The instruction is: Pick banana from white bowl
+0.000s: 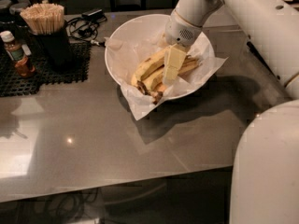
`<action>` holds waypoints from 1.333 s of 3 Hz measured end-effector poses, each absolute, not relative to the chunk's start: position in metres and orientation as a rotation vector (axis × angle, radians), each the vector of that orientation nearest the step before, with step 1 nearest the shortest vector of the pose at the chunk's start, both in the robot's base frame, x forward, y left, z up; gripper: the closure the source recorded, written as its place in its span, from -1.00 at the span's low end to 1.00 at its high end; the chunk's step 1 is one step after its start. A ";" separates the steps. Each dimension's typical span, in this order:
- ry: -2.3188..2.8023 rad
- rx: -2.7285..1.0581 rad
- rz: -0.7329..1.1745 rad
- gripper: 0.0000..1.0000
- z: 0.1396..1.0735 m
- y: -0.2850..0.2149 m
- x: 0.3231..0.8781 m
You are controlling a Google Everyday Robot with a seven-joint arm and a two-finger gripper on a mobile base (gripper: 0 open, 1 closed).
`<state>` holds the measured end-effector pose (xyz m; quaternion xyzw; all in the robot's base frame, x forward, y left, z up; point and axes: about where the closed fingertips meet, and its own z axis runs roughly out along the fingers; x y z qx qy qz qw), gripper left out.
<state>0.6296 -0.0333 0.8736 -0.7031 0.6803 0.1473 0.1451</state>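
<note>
The gripper [170, 76] is reaching down into the bowl [122, 40] in the upper middle of the frame, with the arm [243, 17] coming in from the upper right. Its pale tip is sitting right over the cluster of fruit, at the right end of the banana [147, 66], and whether it is spread wide, narrowed, or already clamping the fruit cannot be told from this view. The banana is lying on the paper [140, 107] lining the bowl, slanting from lower left to upper right, its dark stem tip pointing toward the bowl's lower rim. It is resting against the slimmer bananas [158, 81] just below and to the right of it, so the three are touching in one heap. Judging by this, the approach and descent are looking done, and the task is sitting at the grasp step: nothing is showing the banana raised off the paper. What is remaining, as far as can be judged, is securing a hold on that one fruit alone, lifting it clear of its neighbours and the rim, and carrying it out over the table [93, 143]. In the upper left, the stick holder [43, 21] and bottle [15, 50] are standing on the mat [32, 80], well apart from the bowl.
</note>
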 end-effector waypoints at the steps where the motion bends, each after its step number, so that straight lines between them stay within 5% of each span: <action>1: 1.960 -2.026 0.424 -0.64 0.874 -0.033 0.630; 4: 1.960 -2.025 0.424 0.77 0.875 -0.033 0.630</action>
